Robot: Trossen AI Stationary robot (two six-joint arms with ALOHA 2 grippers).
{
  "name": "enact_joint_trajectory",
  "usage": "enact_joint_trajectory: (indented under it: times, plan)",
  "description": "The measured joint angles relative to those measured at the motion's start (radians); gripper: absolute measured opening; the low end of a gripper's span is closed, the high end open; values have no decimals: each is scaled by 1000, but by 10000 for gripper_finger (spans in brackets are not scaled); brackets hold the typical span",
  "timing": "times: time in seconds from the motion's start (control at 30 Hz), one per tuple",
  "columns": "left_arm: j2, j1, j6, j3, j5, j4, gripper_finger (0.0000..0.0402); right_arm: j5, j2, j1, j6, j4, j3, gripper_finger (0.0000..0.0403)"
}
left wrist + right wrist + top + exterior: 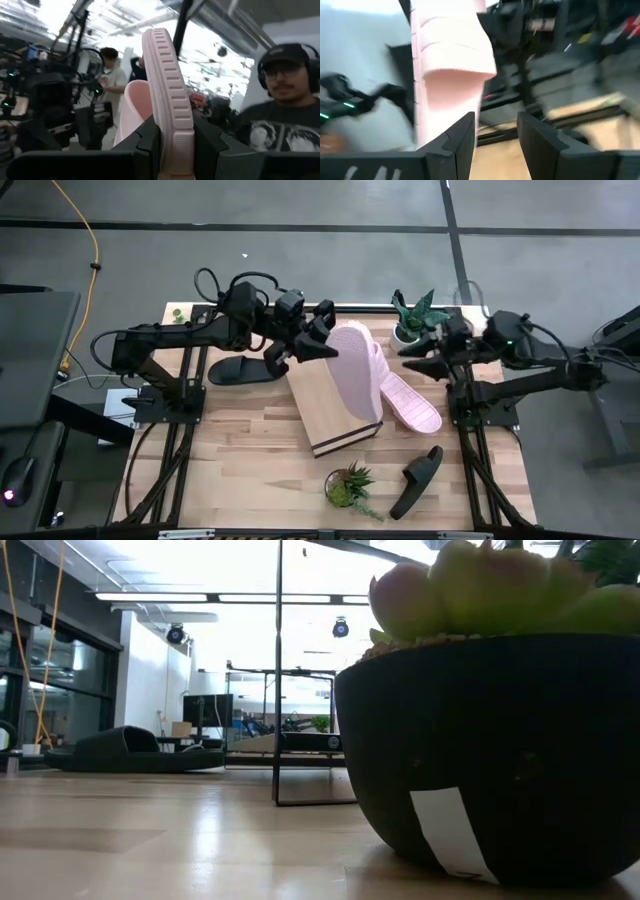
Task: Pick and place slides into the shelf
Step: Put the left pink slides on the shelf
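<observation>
One pink slide (167, 95) clamped in left pincer (175, 145); right pincer (495, 135) open, empty.

Black slide left of shelf (330, 415); potted plant (348, 485) at front.

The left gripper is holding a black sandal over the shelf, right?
Not quite. The left gripper is holding a pink sandal, not a black one, over the shelf. The left wrist view shows the pink sole between its fingers.
</observation>
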Motion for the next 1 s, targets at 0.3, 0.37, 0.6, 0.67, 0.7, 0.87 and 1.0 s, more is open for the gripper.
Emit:
enact_joint_trajectory:
  times: [0.3,0.37,0.6,0.67,0.7,0.87,1.0]
  plan:
    - [0,-1,173,0,180,-82,68,-53,1,25,381,94,1,138]
    - [0,0,238,0,197,-103,68,-66,6,32,468,97,1,138]
    - [0,0,508,0,211,-268,64,-83,106,103,727,96,1,138]
    - [-2,0,575,0,221,-314,56,-87,136,115,779,103,1,138]
    - [-6,3,607,-1,231,-339,52,-87,146,117,798,108,1,138]
    - [-55,21,727,0,240,-414,46,-66,163,93,863,193,1,142]
    - [-82,21,840,0,216,-431,50,-42,185,81,890,188,0,160]
